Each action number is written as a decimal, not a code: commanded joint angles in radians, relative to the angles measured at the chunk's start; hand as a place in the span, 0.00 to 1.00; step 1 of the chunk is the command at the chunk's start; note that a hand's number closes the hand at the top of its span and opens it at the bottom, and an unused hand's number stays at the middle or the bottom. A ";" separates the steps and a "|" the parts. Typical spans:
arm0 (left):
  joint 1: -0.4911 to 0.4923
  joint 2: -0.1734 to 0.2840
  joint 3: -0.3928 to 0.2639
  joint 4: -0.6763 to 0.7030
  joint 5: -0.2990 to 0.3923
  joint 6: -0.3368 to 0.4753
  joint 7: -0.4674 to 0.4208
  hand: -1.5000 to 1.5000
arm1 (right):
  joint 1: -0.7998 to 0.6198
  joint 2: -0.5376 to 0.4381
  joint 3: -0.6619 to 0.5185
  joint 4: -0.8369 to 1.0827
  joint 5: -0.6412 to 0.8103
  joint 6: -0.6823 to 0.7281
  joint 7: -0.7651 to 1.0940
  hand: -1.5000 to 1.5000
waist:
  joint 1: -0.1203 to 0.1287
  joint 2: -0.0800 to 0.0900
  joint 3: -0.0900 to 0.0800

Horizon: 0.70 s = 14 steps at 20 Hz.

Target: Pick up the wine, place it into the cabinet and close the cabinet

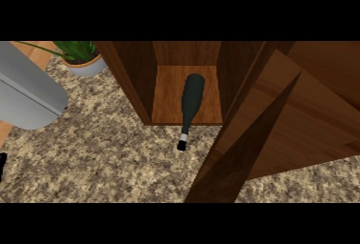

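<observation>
1. Wine (191,100): dark green bottle, lying on its side. I am seeing its body resting on the cabinet (134,76) floor, with the neck sticking out past the front edge over the desk (105,162). A pale band is showing near the black cap, which is pointing toward me.
2. Cabinet: brown wood, standing open. I am looking into its inner compartment, where the bottle is occupying the middle of the floor board.
3. Cabinet door (281,128): swung wide open at the right, its edge slanting down toward the lower middle of the view.
4. Desk: speckled stone top, carrying the cabinet and the other items.
5. Grey object (28,90): standing on the desk at the upper left, well apart from the bottle.
6. Left hand (2,164): only a black sliver is showing at the left edge, so I cannot tell its state.
7. Right hand: not appearing in my view.
8. Potted plant (83,59): green leaves in a pale pot, sitting left of the cabinet.
</observation>
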 commanded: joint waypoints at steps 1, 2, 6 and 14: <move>0.019 0.014 0.037 -0.034 0.020 -0.015 0.033 0.00 | -0.098 0.036 0.195 -0.071 0.129 -0.095 0.039 1.00 | 0.004 0.000 0.000; 0.047 0.010 0.038 -0.011 0.017 -0.048 0.008 0.00 | -0.100 0.036 0.232 -0.045 0.153 -0.107 0.013 1.00 | 0.008 -0.005 -0.001; -0.003 0.001 0.051 0.015 0.061 -0.090 0.051 0.00 | -0.270 0.035 0.192 0.031 0.167 -0.203 0.042 1.00 | 0.009 0.004 -0.001; -0.029 -0.029 0.062 0.013 0.067 -0.108 0.074 0.00 | -0.537 0.031 0.101 0.180 0.065 -0.347 0.069 1.00 | 0.031 0.011 -0.002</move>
